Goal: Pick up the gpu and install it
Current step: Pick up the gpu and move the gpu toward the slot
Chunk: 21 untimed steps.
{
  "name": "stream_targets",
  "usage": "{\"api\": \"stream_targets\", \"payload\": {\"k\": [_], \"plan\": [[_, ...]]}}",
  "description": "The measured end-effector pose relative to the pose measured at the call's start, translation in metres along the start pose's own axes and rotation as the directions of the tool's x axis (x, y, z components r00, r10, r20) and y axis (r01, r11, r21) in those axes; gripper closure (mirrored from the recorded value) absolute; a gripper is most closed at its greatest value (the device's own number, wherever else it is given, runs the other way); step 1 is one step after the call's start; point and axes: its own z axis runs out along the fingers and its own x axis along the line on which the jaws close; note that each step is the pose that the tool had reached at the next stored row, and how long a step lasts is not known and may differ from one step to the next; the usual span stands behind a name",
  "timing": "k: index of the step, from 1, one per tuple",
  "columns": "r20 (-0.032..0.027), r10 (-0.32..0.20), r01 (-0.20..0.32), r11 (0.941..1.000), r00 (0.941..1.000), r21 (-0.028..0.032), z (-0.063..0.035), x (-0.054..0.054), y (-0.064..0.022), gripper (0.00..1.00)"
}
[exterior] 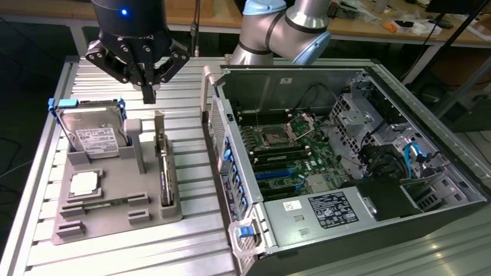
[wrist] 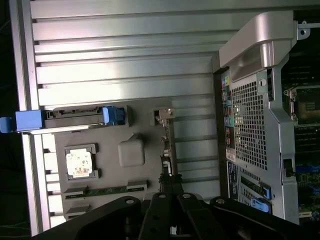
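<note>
Above the grey tray (exterior: 115, 217), the gripper (exterior: 148, 95) hangs empty, fingers together, over the gpu (exterior: 163, 172), slotted on edge seemingly to offer its top for grasping.

A hard drive (exterior: 92, 137), a processor (exterior: 83, 183) and a RAM stick (exterior: 96, 203) are being held on the grey fixture (exterior: 111, 219), just beside which an open computer case (exterior: 268, 86) is being kept.
</note>
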Motion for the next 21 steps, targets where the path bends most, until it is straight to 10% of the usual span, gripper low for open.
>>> {"api": "stream_targets", "payload": {"k": [8, 12, 21], "plan": [[0.0001, 0.000, 0.000, 1.0000, 1.0000, 0.0003, 0.0000, 0.0000, 0.0001, 0.71], [-0.0058, -0.009, 0.009, 0.9999, 0.9999, 0.0137, 0.0001, 0.0002, 0.0021, 0.58], [-0.0178, -0.092, 0.092, 0.9957, 0.9956, 0.0149, 0.0014, 0.0003, 0.0037, 0.58]]}}
